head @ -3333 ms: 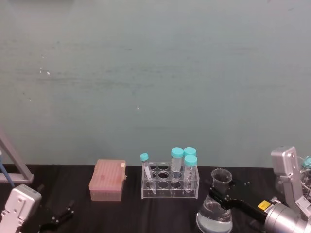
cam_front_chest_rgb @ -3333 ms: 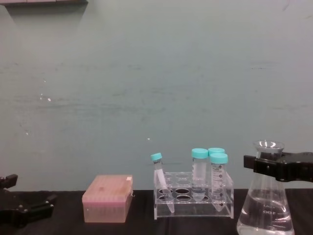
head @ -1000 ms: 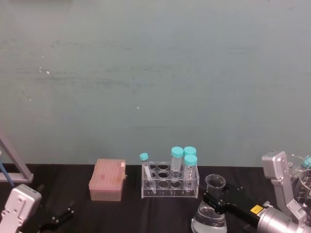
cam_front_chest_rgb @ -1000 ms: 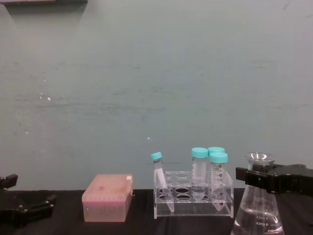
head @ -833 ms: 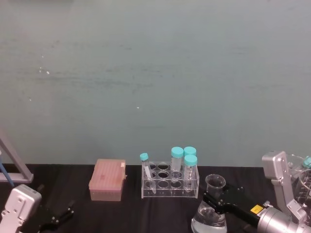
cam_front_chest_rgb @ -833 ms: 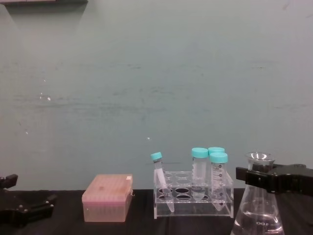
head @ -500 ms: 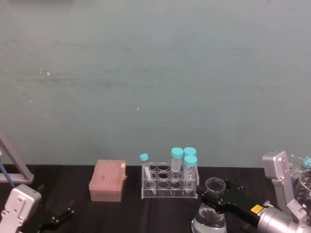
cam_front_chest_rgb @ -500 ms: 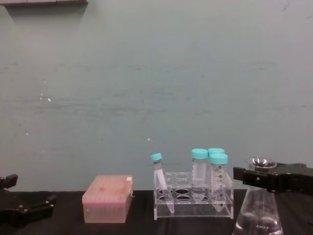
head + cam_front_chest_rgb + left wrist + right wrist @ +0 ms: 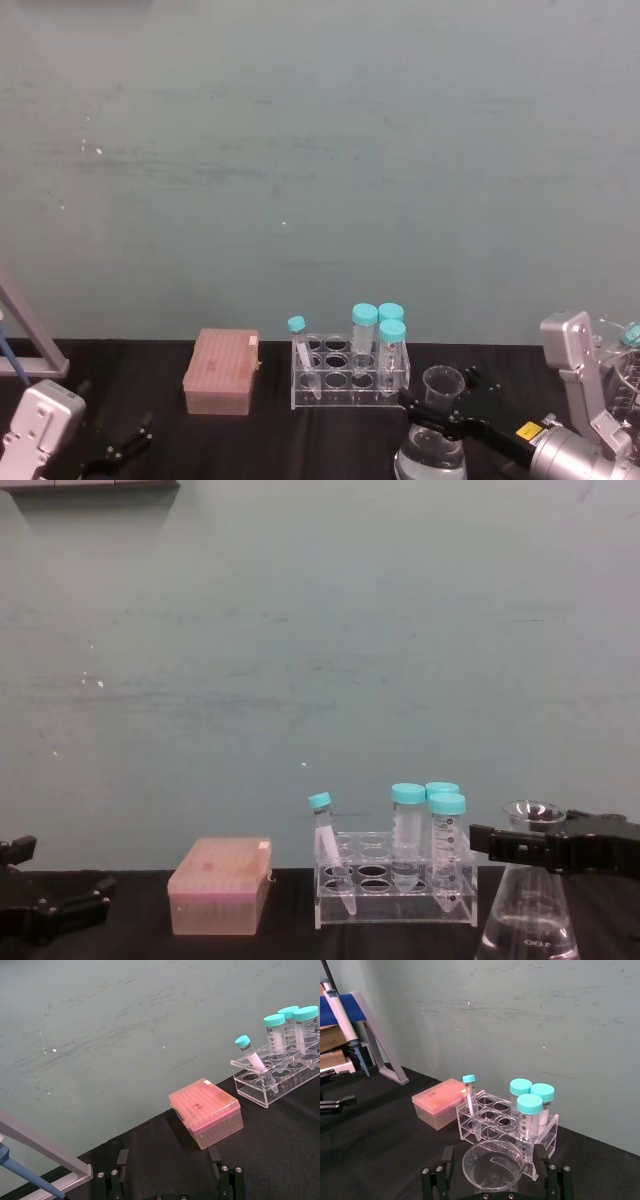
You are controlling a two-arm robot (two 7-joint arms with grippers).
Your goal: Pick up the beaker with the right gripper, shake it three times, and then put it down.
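The left gripper [image 9: 45, 905] rests low at the table's left edge, fingers spread and holding nothing, with one pink box [image 9: 221, 885] and one clear rack [image 9: 395, 888] of four teal-capped tubes [image 9: 408, 832] to its right. At the far right the right gripper [image 9: 530, 845] is open round the neck of the single beaker [image 9: 530, 920], a clear conical flask part-filled with clear liquid, upright beside the rack

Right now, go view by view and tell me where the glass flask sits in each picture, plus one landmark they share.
Head view: flask at the bottom right, between the open right pincer's jaws.
Chest view: flask at the lower right edge.
Right wrist view: its open mouth at the bottom centre.
Left wrist view: not in the picture.
Shared landmark: the clear tube rack with teal-capped tubes, beside the flask.
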